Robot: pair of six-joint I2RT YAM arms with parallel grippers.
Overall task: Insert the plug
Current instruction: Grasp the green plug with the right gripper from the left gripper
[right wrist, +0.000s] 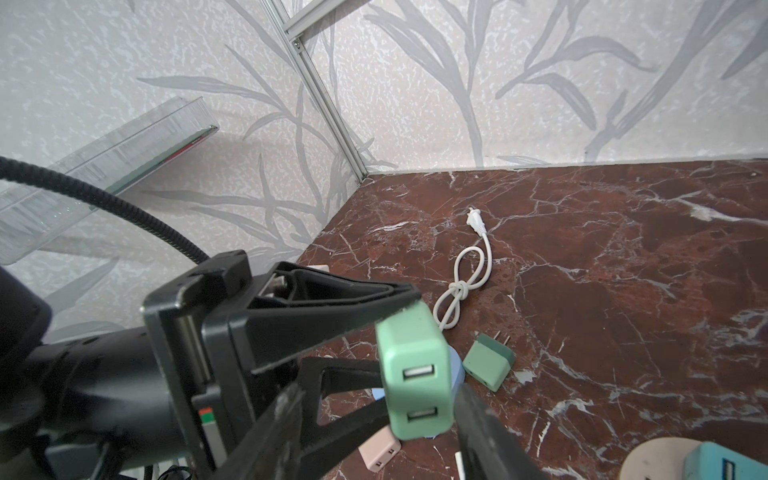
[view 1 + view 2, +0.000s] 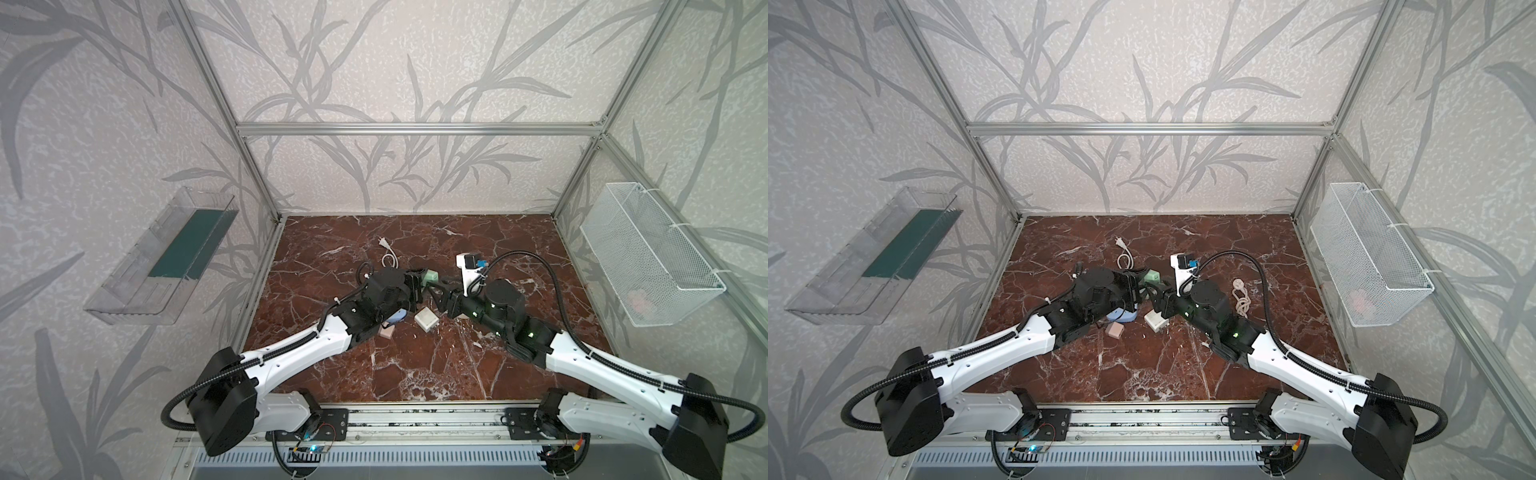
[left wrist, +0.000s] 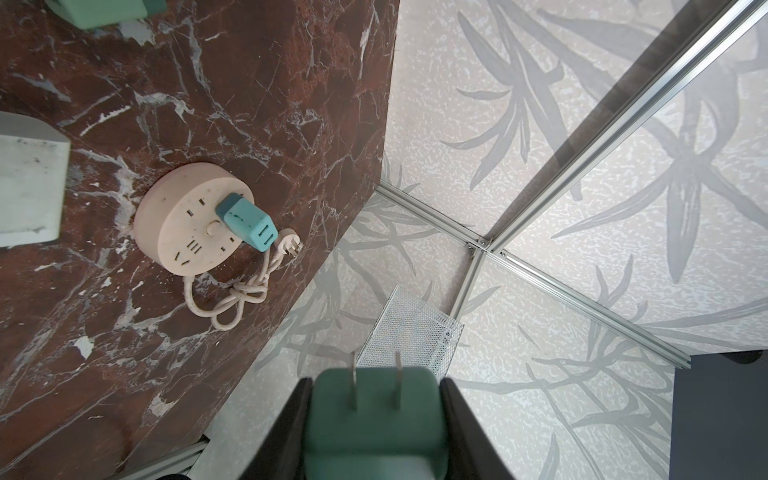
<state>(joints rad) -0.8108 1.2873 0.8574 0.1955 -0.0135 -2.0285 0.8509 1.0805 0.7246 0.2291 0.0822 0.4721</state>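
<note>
The plug [image 3: 376,415] is a green two-prong USB charger, held off the table, and my left gripper [image 3: 376,386] is shut on its sides. In both top views it shows as a pale green block [image 2: 432,275] [image 2: 1152,276] at mid-table where the two grippers meet. My right gripper [image 1: 378,399] is open, with one finger on each side of the plug's USB end [image 1: 415,374]. There is a gap on one side, and I cannot tell whether the other finger touches. A round pink power strip [image 3: 191,220] lies on the table with a teal charger [image 3: 247,222] plugged into it.
A white camera mount with black and blue parts is fixed to the right wrist. On the marble top are a white cube [image 2: 427,319], a pink charger [image 2: 385,331], another green charger [image 1: 488,361] and a knotted white cord [image 2: 388,253]. A wire basket [image 2: 648,253] hangs on the right wall and a clear shelf [image 2: 162,257] on the left.
</note>
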